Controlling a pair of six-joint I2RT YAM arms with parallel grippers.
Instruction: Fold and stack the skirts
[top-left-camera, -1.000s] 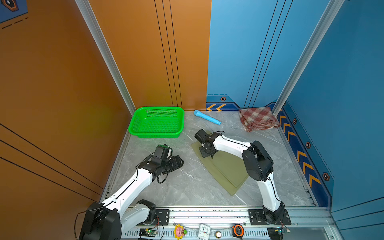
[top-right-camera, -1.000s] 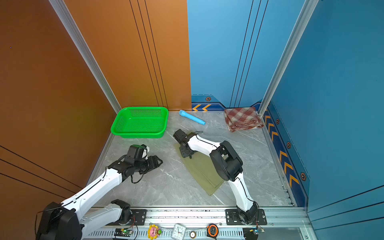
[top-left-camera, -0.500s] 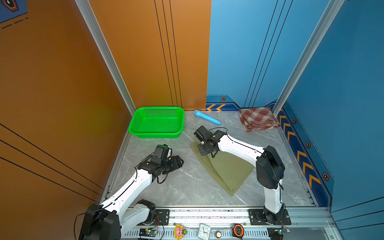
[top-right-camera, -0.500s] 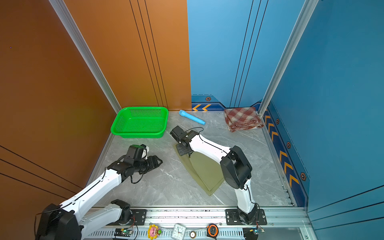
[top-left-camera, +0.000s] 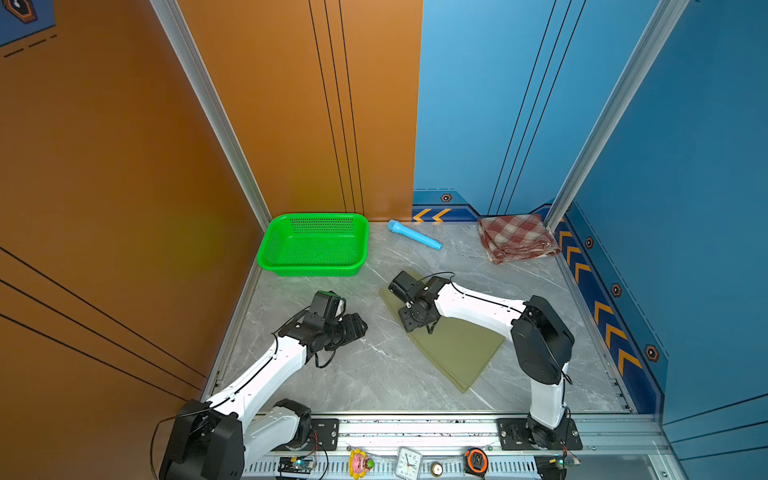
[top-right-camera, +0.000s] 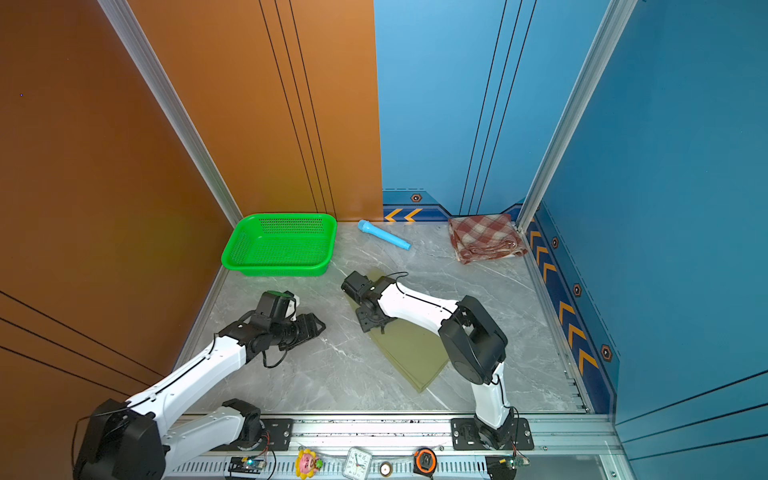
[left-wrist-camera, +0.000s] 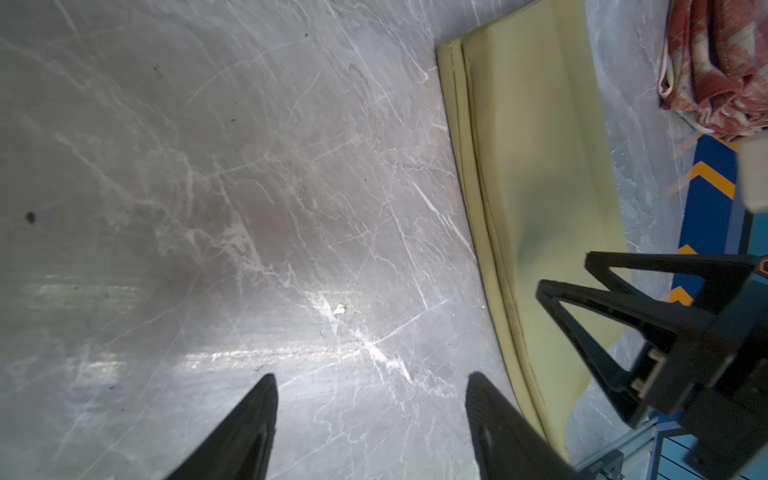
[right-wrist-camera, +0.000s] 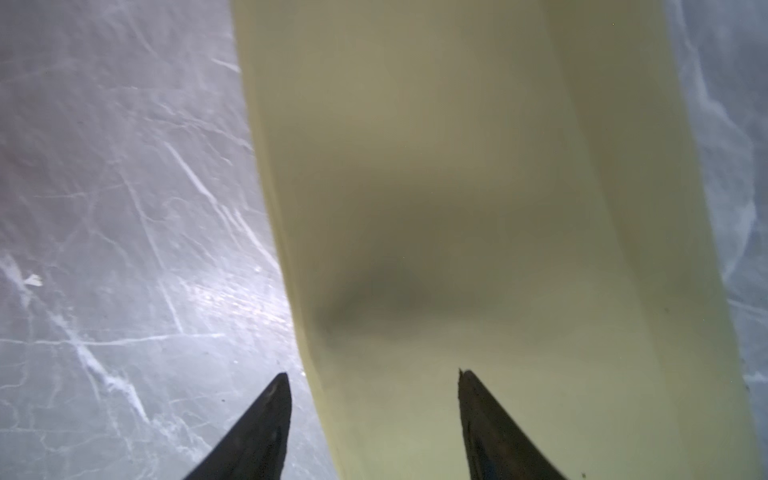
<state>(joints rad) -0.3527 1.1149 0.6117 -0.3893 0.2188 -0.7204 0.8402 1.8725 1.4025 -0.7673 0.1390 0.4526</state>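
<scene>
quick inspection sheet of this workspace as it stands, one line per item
surface: grey marble tabletop, few small specks
job's things: olive skirt folded flat mid-table; plaid skirt folded in far right corner; not stacked; third skirt nothing seen
clutter: green basket, empty; blue tube beside it
grippers: left gripper open over bare marble; right gripper open above olive skirt's edge
cables: black cable loop at left wrist
surroundings: orange wall, blue wall; clock, tape measure on front rail

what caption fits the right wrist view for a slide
Open right gripper over the olive skirt on the marble table.
</scene>
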